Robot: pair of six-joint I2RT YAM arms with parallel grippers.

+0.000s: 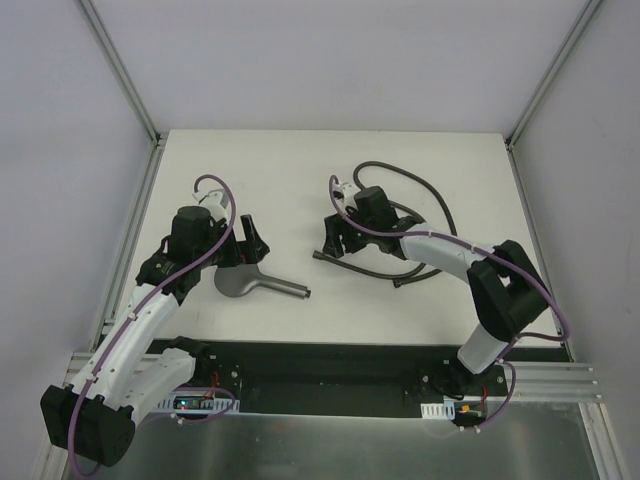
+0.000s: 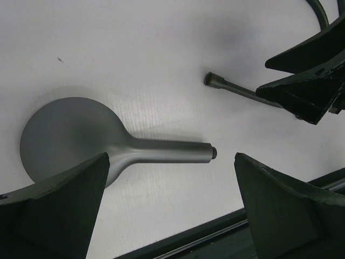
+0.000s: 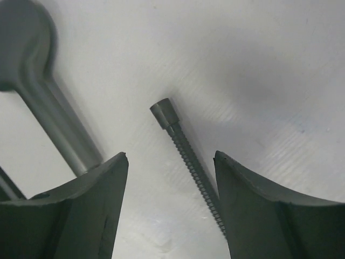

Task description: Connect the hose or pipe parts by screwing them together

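white tabletop carries everything, with pale panels standing on three sides. the left arm reaches in from the near-left corner and the right arm bends in from the near right, each trailing a thin purple cable. the hose, long and dark grey, loops over the right half of the table around the right arm's wrist, and one straight run comes out leftward toward the middle. the shower head lies flat left of centre, round face to the left and straight handle pointing right toward the hose end, the two lying apart. the left gripper hangs over the shower head with its jaws spread wide, holding nothing, the handle showing in the gap below. the right gripper sits over the hose's free end, jaws parted, with the ribbed hose on the table between them and nearer one finger; i cannot tell if it touches. the end fitting, a small collar, lies just past the fingertips. smallest is the dark stub at the handle tip.
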